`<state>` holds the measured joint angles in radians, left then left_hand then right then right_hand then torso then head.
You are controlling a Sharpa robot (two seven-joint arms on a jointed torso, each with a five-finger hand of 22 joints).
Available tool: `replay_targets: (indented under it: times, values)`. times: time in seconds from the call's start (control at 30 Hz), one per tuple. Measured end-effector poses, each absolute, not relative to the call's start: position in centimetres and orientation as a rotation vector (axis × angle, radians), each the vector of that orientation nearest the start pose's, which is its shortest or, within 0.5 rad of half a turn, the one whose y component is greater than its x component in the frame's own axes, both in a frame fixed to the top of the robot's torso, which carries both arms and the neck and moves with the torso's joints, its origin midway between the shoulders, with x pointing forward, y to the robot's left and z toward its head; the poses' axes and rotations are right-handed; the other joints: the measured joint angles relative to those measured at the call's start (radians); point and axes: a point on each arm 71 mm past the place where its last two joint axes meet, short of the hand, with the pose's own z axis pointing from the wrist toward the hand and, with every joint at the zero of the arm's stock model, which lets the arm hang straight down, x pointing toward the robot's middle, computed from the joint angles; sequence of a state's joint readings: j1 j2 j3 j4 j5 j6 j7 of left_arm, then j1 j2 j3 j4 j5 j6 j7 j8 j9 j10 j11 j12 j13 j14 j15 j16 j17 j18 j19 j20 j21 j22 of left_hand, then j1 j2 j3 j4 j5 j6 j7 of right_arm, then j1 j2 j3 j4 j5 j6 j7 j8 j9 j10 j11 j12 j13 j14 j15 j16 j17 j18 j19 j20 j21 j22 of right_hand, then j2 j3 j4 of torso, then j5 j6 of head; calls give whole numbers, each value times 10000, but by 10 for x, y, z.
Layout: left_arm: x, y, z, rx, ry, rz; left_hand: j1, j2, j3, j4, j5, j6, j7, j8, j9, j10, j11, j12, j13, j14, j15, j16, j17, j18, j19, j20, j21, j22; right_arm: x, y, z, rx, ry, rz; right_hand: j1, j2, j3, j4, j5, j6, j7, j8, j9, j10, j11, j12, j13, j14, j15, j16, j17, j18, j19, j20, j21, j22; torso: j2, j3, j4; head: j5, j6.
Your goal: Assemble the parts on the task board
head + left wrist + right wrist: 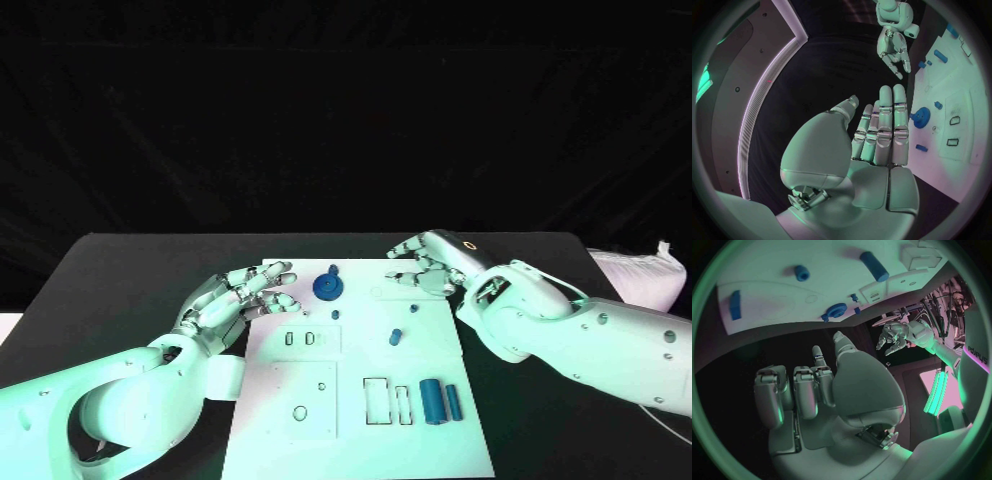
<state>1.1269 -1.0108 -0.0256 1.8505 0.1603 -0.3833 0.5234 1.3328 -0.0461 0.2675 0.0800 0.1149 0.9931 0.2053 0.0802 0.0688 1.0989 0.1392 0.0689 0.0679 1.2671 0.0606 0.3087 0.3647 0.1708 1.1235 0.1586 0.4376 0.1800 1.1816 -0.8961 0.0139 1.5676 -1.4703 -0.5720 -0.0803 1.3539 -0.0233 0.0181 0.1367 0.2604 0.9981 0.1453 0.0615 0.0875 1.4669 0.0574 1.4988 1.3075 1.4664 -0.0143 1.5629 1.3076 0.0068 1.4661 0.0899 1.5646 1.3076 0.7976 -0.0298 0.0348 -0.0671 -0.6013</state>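
The task board (361, 400) is lying flat in the middle of the black worktop (130, 270), long axis running away from the robot. A blue gear (329, 288) is sitting near the board's far edge, with a small blue peg (395, 338) standing nearer the board's middle. Two blue bars (430, 401) are lying side by side near the board's right edge, beside outlined rectangular slots (376, 400).

The left hand (238, 298) is hovering at the board's far left corner, holding nothing; its fingers (886, 125) are lying straight and close together, tips just beside the gear. The right hand (430, 265) is hanging over the board's far right corner, also holding nothing; its fingers (798, 390) are curling inward toward the palm, thumb apart from them. The two hands are well apart, the gear sitting between them. A white bag (635, 272) is resting at the worktop's right edge.
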Motion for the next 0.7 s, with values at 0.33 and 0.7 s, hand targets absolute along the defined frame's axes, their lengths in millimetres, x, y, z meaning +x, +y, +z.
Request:
replay_targets:
  times: [0.33, 0.7]
  values:
    - [418, 204, -175, -12934, 13236, -16936, 39, 39, 98, -98, 0, 0, 0, 0, 0, 0, 0, 0, 0, -34, 34, -38, 82, -1, 0, 0, 39, 11, 484, -281, -164, 652, 14643, 6749, 572, -270, 176, -505, -287, 0, 0, 0, -13, 0, 0, -1, 0, 0, 0, 43, -1, 0, 0, 0, 0, -1, -40, 91, -166, -1, 30]
    - [420, 203, -177, -12940, 13241, -16940, 39, 39, 136, -136, 0, 0, 0, 0, 0, 0, 0, 0, 0, -34, 34, -38, 81, -1, 1, 0, 39, 10, 490, -300, -176, 999, 15290, 6671, 572, -270, 168, -569, -388, -49, 48, 0, -37, 0, 0, -1, 0, 0, -1, 44, -2, 1, 0, 0, 0, -2, -30, 165, -210, -10, -4]
